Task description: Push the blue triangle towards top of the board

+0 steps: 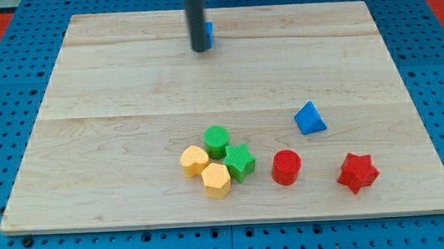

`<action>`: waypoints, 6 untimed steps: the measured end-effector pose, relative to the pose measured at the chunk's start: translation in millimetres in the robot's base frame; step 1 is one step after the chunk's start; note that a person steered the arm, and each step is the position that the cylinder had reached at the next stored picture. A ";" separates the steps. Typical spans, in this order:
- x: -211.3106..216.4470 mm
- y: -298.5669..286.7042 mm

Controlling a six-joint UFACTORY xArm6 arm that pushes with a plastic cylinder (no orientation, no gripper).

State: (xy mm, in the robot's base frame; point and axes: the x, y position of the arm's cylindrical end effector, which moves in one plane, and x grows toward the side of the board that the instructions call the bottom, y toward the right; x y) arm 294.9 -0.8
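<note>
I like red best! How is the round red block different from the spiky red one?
The red cylinder is round with a flat top; the red star has points all around. The cylinder sits further to the view's left, nearer the green star; the red star sits further right, nearer the board's bottom edge. Both are red, of similar size, and far from my tip.

The pale wooden board [130, 83] shows smooth, matt grain in glued planks, the blue triangle [309, 118] on it looks like matt plastic, and the red cylinder [286, 167] near it is smooth.
</note>
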 end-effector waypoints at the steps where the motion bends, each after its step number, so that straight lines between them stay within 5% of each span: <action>1: 41.6 98.8; 3: 191.3 170.0; 4: 198.3 132.3; 6: 141.4 84.8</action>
